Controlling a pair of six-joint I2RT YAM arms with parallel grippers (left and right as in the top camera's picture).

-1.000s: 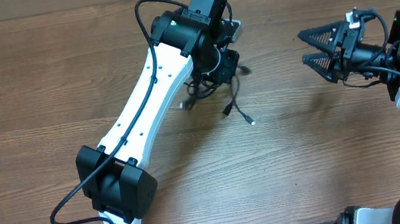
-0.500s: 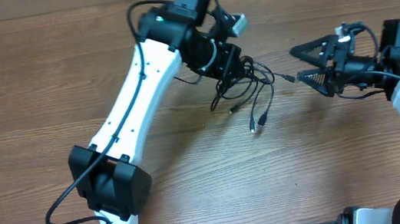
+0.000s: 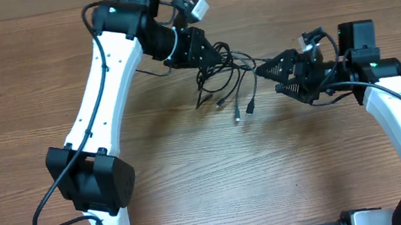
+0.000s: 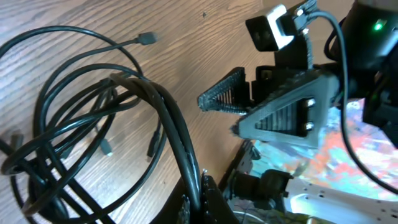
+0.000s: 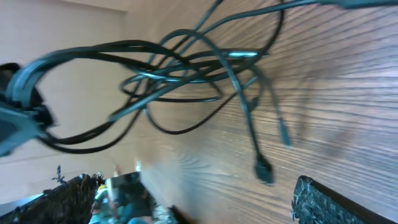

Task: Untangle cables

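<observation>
A tangle of thin black cables (image 3: 225,74) hangs over the wooden table at the upper middle, with plug ends (image 3: 238,117) dangling toward the table. My left gripper (image 3: 198,49) is shut on a bunch of the cables (image 4: 180,143) and holds the tangle up. My right gripper (image 3: 273,76) is open, just right of the tangle, its jaws pointing at it. In the right wrist view the cables (image 5: 186,68) loop in front of the open jaws (image 5: 186,199), with a plug (image 5: 263,169) hanging between them.
The wooden table (image 3: 208,173) spreads below the tangle. The left arm (image 3: 98,102) reaches from the lower left; the right arm (image 3: 399,113) comes in from the right. The right gripper shows close in the left wrist view (image 4: 273,106).
My left gripper has carried the tangle up, and the cables have spread out. My right gripper has moved left, up to the tangle.
</observation>
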